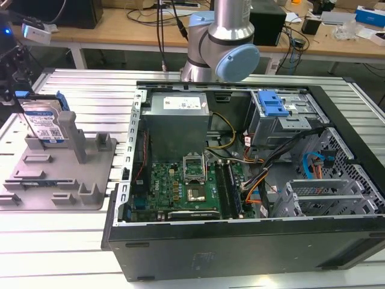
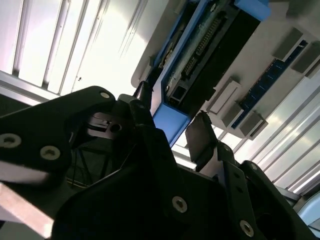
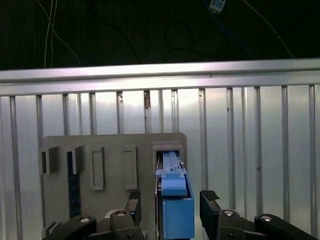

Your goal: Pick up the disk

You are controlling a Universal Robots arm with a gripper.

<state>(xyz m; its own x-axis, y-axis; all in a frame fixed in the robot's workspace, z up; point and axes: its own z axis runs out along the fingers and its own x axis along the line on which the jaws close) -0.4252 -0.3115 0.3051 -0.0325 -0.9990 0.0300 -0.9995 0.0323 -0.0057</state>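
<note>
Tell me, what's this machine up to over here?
A robot arm is working on picking up a hard disk. The disk stands on edge in a grey fixture at the exterior view's left, beside an opened computer case. In the first wrist view the gripper is open, with one finger on each side of the disk and gaps showing, so it is not gripped yet.

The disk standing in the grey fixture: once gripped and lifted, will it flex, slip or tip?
Probably rigid: the disk is a flat metal-cased slab. The open jaws straddle its flat faces, so contact should be broad, though the labelled face may be slick. It stands on edge in the fixture, so a sideways nudge could tilt it.
</note>
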